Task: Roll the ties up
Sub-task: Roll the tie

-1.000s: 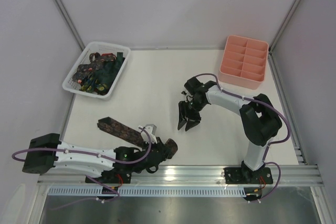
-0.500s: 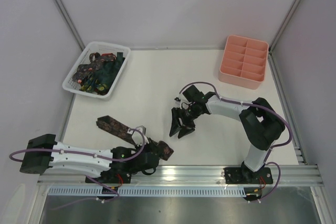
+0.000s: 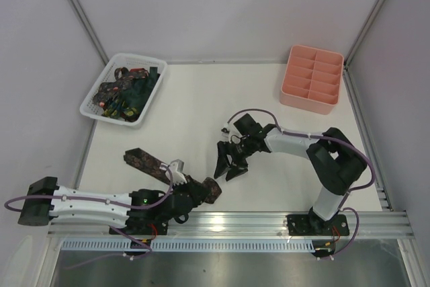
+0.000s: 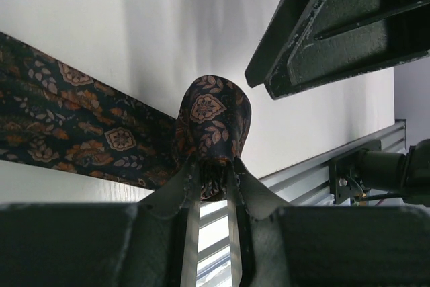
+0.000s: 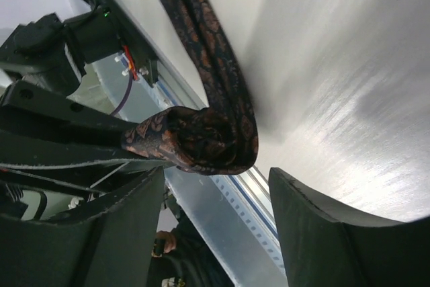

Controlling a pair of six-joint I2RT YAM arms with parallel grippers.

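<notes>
Basket (image 3: pixel 89 104): white lattice, at the far left of the table (image 3: pixel 201 99). We see a heap of dark ties (image 3: pixel 124 92) in it, some green with small coloured marks.

Brown tie (image 3: pixel 151 164): it lies flat near the front edge. Its long axis runs from the pointed end at back-left to front-right, where it curls into a small rolled end (image 4: pixel 211 112).

Left gripper (image 3: pixel 200 193): it lies low along the front edge and pinches the rolled end. Its fingers (image 4: pixel 190 186) are pressed close, with cloth between them.

Right gripper (image 3: pixel 226 170): its fingers (image 5: pixel 322 226) are spread wide and hold nothing. The tips hang just behind and to the right of the rolled end, apart from it.

Tray (image 3: pixel 312 80): pink, with compartments, at the back right, well apart from both arms.

Relation that matters: from the right fingers, the rolled end lies just ahead, in line with the gap between them. The unrolled length trails away to the left. We judge that rolling must travel leftward along that axis, with the left arm already on the cloth and the right one next nearest.

Writing: we find no brand, label or lettering that can be read.
</notes>
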